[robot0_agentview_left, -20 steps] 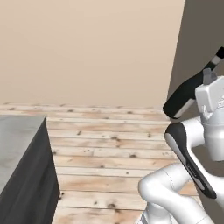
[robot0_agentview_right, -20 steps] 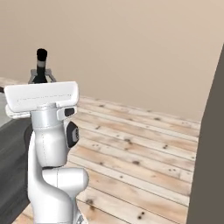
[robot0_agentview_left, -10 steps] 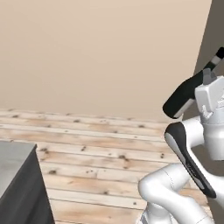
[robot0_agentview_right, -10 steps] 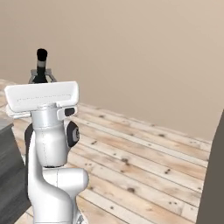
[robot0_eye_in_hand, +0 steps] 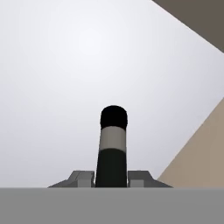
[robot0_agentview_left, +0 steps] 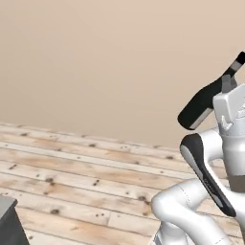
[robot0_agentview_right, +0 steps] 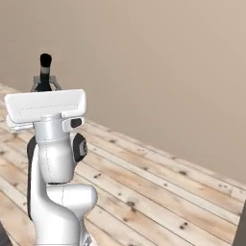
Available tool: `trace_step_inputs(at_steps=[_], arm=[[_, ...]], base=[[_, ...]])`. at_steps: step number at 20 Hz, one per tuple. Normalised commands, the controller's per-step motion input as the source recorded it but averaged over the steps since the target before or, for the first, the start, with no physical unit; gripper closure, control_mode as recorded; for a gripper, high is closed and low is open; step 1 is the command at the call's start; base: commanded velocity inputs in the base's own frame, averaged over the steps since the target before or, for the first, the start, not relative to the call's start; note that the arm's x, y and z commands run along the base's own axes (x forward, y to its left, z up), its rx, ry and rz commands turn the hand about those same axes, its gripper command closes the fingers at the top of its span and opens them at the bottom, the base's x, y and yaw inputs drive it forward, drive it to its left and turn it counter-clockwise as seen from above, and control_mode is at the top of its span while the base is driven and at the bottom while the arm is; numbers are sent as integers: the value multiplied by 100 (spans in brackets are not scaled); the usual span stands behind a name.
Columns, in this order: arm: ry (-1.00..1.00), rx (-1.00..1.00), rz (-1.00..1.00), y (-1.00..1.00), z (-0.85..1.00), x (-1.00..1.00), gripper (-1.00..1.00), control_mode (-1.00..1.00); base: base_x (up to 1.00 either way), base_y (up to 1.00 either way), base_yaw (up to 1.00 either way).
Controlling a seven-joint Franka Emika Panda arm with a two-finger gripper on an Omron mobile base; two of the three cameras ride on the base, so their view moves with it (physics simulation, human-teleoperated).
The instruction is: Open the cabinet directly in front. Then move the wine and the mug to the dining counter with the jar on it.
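Note:
The wine point(robot0_agentview_left: 201, 104) is a dark bottle with a whitish label, tilted with its capped neck pointing up and to the right. My gripper point(robot0_agentview_left: 228, 87) is shut on it, held high above the arm's white body. From the right base view the wine's neck point(robot0_agentview_right: 45, 67) sticks up above the gripper point(robot0_agentview_right: 44, 84). In the hand view the wine point(robot0_eye_in_hand: 112, 148) stands between the two finger tips of the gripper point(robot0_eye_in_hand: 112, 177). The cabinet, the mug, the jar and the dining counter are out of view.
A light wooden plank floor point(robot0_agentview_left: 86, 182) runs up to a plain beige wall point(robot0_agentview_left: 105, 62). A dark grey block corner point(robot0_agentview_left: 6, 224) pokes in at the lower left. A dark edge point(robot0_agentview_right: 241, 229) stands at the lower right of the right base view.
The whole scene has slid in both base views, so the base has turned. The dark block at left and the dark panel at right have nearly left the pictures. The bottle stays gripped.

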Motion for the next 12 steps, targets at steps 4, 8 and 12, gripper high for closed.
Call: trace_step_inputs(at_steps=[4, 8, 12], arm=[[0, 0, 0, 0, 0, 0, 100, 100], [0, 0, 0, 0, 0, 0, 100, 100], [0, 0, 0, 0, 0, 0, 100, 100]], base=[[100, -25, 42], [100, -7, 59], [92, 0, 75]])
